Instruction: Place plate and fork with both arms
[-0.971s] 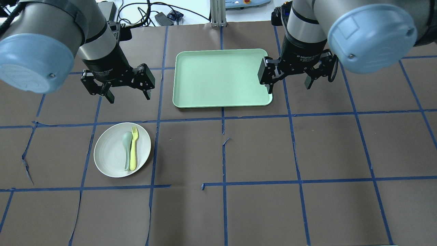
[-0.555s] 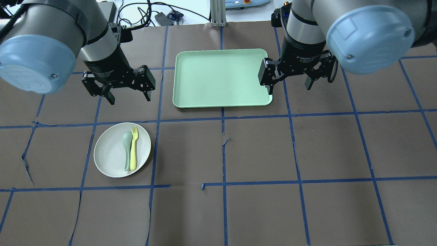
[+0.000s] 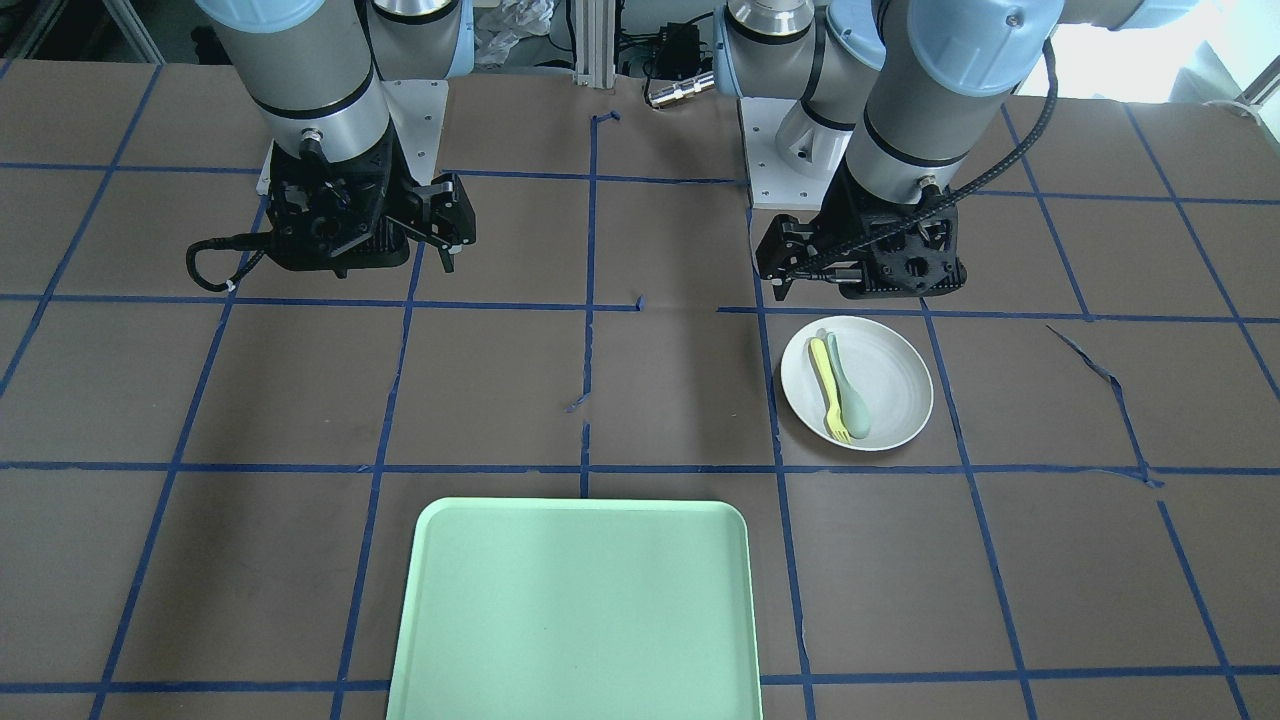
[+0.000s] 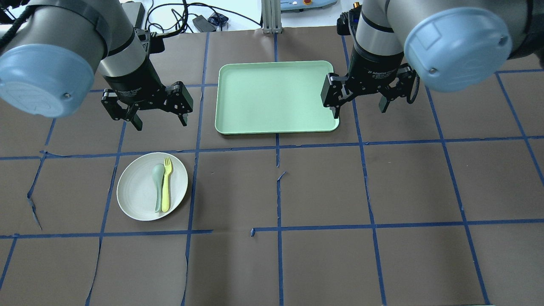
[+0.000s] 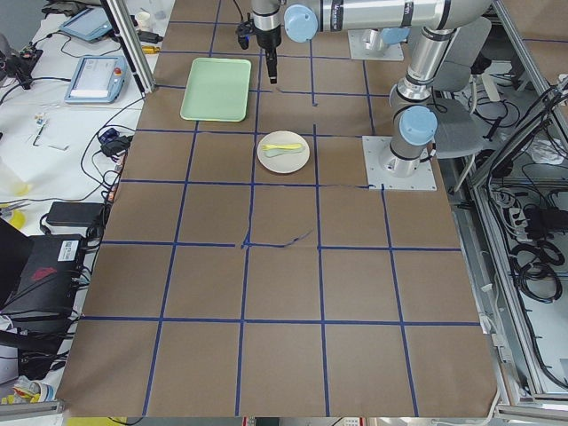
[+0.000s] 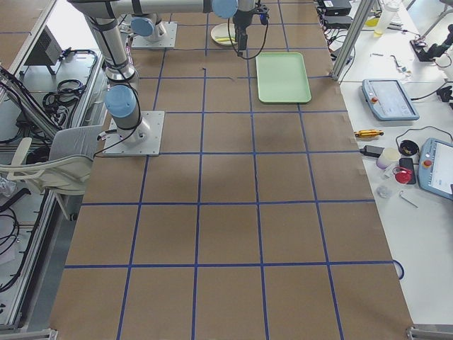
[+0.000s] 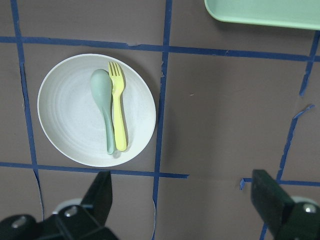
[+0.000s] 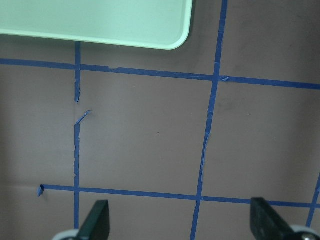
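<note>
The off-white plate (image 4: 136,191) sits on the brown table at the left, but right of centre in the front view (image 3: 885,385); it also shows in the left wrist view (image 7: 70,120) and the left side view (image 5: 286,160). The pale-yellow fork (image 4: 166,185) (image 7: 118,110) (image 3: 826,388) lies on it beside a grey-green spoon (image 4: 158,187) (image 7: 103,107). My left gripper (image 4: 159,121) (image 3: 775,290) hangs open and empty above the table, behind the plate. My right gripper (image 4: 360,108) (image 3: 448,255) hangs open and empty just off the mint-green tray's right edge.
The mint-green tray (image 4: 274,97) (image 3: 575,610) (image 8: 95,22) (image 6: 282,76) lies at the table's far middle. Blue tape lines (image 4: 278,187) grid the brown table. Cables and devices (image 4: 204,19) lie beyond the far edge.
Both grippers have stayed where they were. Plate, fork, spoon and tray have not moved.
</note>
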You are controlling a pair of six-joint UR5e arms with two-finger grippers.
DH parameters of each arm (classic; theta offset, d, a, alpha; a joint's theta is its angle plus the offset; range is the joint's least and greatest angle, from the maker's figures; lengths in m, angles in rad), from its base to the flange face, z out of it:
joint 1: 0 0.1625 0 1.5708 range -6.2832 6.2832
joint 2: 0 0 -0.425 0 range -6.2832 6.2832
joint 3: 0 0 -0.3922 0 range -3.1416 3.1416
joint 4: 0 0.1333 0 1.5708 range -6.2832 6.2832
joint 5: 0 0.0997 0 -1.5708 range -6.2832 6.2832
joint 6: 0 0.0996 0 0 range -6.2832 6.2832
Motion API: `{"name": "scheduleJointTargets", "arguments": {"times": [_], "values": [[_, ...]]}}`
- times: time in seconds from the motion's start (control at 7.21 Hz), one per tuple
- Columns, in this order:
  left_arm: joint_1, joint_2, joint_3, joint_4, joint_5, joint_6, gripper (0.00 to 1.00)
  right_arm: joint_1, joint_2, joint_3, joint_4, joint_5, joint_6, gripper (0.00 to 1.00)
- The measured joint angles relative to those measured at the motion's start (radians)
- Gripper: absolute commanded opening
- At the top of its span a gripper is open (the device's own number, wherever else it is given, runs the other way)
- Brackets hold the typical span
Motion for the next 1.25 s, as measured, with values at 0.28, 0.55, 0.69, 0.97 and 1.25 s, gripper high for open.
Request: {"name": "scheduleJointTargets", "arguments": {"times": [0.28,0.55,0.69,0.97,1.25], "values": [[0.001,0.008,0.008,0.001,-0.003,0.010,1.00,-0.004,0.000,-0.003,0.001,0.002,-0.002,1.00],[0.001,0.020,0.014,0.000,-0.004,0.014,1.00,-0.009,0.000,-0.003,0.011,0.003,-0.003,1.00],[0.000,0.027,0.013,-0.001,-0.003,0.014,1.00,-0.009,-0.001,-0.003,0.020,0.004,-0.003,1.00],[-0.001,0.022,0.006,-0.002,-0.007,0.012,1.00,-0.008,-0.001,-0.004,0.022,0.004,-0.002,1.00],[-0.001,0.015,0.005,-0.002,-0.011,0.005,1.00,-0.008,0.000,0.001,0.018,0.001,-0.001,1.00]]}}
